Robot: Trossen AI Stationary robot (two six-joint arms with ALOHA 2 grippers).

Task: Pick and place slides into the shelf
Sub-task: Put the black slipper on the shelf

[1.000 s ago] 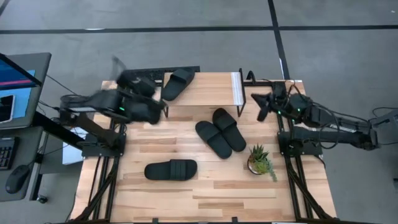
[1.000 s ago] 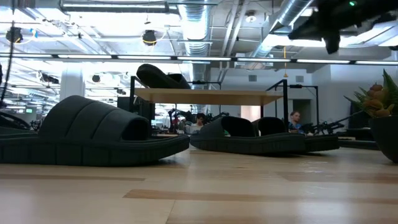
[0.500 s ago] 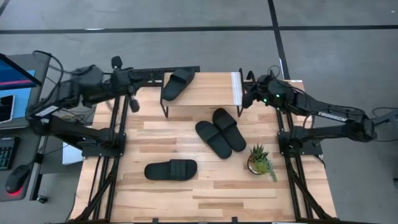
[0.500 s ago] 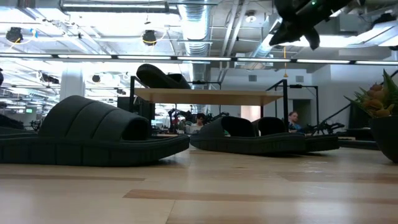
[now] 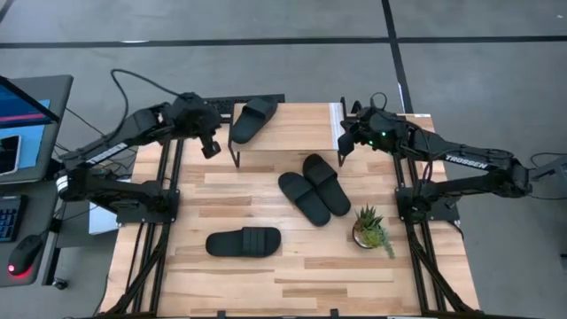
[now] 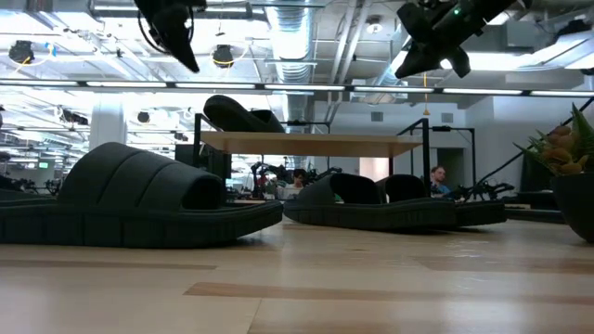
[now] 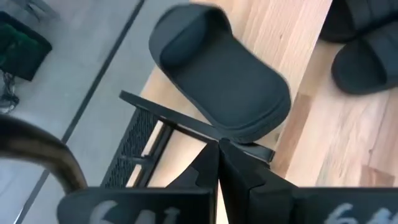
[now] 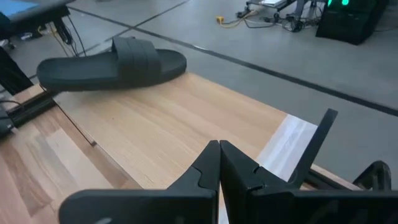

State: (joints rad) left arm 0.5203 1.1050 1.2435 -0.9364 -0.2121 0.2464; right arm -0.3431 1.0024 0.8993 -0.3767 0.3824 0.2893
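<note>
One slide (image 5: 253,119) lies on the shelf (image 5: 301,129), apparently overhanging its edge; three slides (image 5: 314,186) wait on the table (image 5: 292,270). The left gripper (image 5: 210,148) and right gripper (image 5: 342,149) hover nearby, fingers closed, empty.

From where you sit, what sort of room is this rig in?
Probably an open-plan robotics lab or workshop: exposed ceiling ducts, a concrete floor, a monitor desk beside the table, and seated people behind.

We see one of the slides (image 7: 221,84) lying on the shelf (image 7: 292,37), overhanging its edge, beyond our closed left gripper (image 7: 217,163).
</note>
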